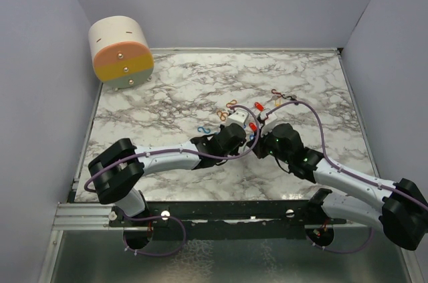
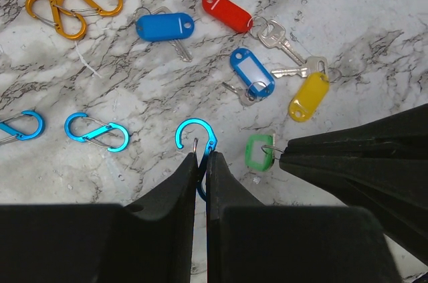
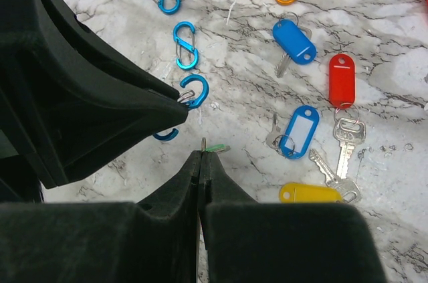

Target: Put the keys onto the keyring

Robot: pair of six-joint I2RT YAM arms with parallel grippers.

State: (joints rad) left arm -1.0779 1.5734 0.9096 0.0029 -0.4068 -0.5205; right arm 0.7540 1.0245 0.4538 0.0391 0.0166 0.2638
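My left gripper (image 2: 200, 156) is shut on a blue figure-eight clip (image 2: 196, 132); its upper loop sticks out past the fingertips, above the marble. My right gripper (image 3: 202, 152) is shut on the key with the green tag (image 3: 215, 148). In the left wrist view the green tag (image 2: 257, 151) hangs by its ring just right of the clip, apart from it. On the table lie keys with a blue tag (image 2: 164, 27), a red tag (image 2: 227, 12), a blue-framed tag (image 2: 252, 72) and a yellow tag (image 2: 309, 96). Both grippers (image 1: 252, 139) meet at mid-table.
Two orange clips (image 2: 73, 9) and two more blue clips (image 2: 97, 131) lie left of the keys. A round cream and orange box (image 1: 120, 52) stands at the back left corner. Grey walls enclose the marble table (image 1: 167, 96).
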